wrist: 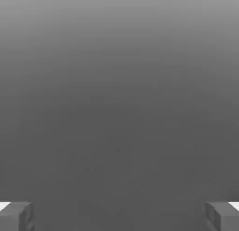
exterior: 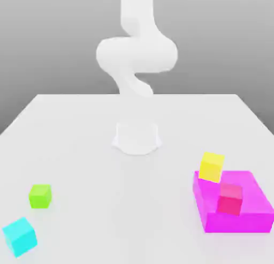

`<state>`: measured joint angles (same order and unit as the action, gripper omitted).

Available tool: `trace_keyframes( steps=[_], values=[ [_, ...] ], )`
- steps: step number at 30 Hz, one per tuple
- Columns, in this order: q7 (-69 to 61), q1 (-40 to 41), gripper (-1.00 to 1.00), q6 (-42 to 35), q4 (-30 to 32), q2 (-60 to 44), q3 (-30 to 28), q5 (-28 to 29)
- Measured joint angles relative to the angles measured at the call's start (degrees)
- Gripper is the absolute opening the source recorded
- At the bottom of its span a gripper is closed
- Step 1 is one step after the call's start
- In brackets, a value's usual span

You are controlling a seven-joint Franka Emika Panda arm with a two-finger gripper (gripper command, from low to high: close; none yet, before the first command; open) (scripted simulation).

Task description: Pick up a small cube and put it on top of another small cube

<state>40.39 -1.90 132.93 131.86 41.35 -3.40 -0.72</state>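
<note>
The small cyan cube (exterior: 20, 236) rests on the white table near the front corner on the exterior view's left. Just behind it, a little toward the middle, sits the smaller lime-green cube (exterior: 40, 196); the two are apart. The white arm (exterior: 136, 57) rises from its base (exterior: 137, 137) at the table's middle and bends upward, far from both cubes. In the hand view my gripper (wrist: 119, 216) is open, its two grey fingertips (wrist: 16, 216) standing wide apart with nothing between them, against a plain grey background.
A large magenta block (exterior: 235, 204) lies at the front on the exterior view's right. A yellow cube (exterior: 212, 167) leans on its back corner and a pink-red cube (exterior: 230, 198) sits on top of it.
</note>
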Motion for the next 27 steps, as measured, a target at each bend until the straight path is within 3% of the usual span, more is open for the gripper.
trace_keyframes(
  steps=[16, 27],
  values=[
    [-39.6, -8.8, 0.0, 7.5, 0.6, -28.7, -20.9, -10.9],
    [-68.4, -4.5, 0.0, 12.1, 0.8, -49.0, -25.1, -21.1]
  ],
)
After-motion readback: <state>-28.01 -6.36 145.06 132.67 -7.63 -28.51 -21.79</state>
